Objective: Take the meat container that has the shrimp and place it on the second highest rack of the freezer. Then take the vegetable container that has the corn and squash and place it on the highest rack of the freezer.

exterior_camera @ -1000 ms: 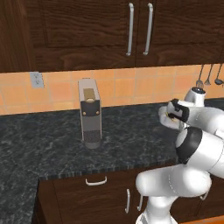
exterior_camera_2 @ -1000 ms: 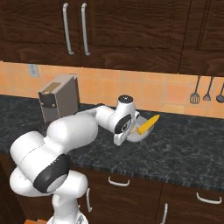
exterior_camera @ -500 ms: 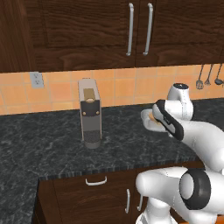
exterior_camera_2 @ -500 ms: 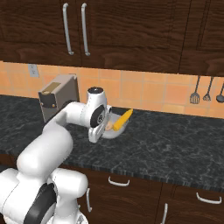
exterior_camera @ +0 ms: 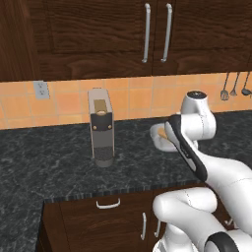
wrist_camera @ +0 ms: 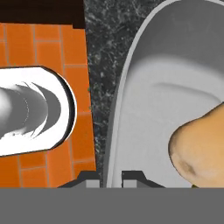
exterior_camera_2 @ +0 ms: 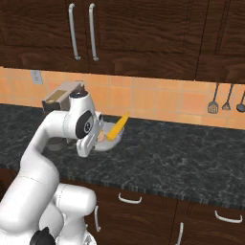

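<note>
Smooth matt grey container point(wrist_camera: 144, 100), speckled stone counter point(exterior_camera: 54, 167), wood-grain cabinets point(exterior_camera_2: 143, 33).

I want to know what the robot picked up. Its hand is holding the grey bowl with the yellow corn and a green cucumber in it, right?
Almost. The hand does grip the rim of the grey bowl, and the corn is in it, but the other vegetable is a tan-orange squash, not a green cucumber. The hand view shows it.

We see a pale grey container point(exterior_camera_2: 106, 145) held above the dark counter, carrying a bright yellow corn cob point(exterior_camera_2: 117, 127) that leans over its rim, tip pointing up to the right. Close up, its smooth grey wall point(wrist_camera: 144, 83) curves around a tan-orange squash point(wrist_camera: 199, 144) resting inside.
</note>
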Available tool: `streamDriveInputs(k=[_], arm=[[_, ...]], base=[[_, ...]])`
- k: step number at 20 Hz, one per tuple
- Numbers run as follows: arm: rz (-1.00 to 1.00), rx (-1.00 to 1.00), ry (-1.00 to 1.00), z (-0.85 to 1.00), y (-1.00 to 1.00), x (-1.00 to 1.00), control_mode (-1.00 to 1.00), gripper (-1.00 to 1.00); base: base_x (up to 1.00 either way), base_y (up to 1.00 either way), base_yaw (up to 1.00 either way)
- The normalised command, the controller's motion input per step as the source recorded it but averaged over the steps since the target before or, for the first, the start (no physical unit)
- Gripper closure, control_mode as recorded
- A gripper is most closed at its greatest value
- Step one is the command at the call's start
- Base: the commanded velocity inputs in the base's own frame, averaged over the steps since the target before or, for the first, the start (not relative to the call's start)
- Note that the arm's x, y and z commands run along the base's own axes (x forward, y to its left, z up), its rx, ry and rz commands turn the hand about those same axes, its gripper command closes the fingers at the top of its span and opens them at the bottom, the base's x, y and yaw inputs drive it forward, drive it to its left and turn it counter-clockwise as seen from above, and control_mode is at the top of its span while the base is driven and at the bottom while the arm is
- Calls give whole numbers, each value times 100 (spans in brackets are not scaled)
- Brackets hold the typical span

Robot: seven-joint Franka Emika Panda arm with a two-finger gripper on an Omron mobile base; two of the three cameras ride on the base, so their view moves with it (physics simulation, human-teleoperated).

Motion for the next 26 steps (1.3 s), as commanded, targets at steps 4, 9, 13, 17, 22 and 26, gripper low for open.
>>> streamDriveInputs(k=[4, 9, 13, 17, 22, 26], arm=[[3, 0, 0, 41, -16, -25, -100, 100], [0, 0, 0, 14, -22, -29, -100, 100], [0, 0, 0, 1, -4, -33, -100, 100], [0, 0, 0, 0, 0, -19, 100, 100], [0, 0, 0, 0, 0, 0, 100, 100], [0, 0, 0, 0, 0, 0, 100, 100]], base=[[0, 0, 0], [0, 0, 0], [0, 0, 0], [-12, 0, 0], [-100, -78, -9], [-34, -39, -74]])
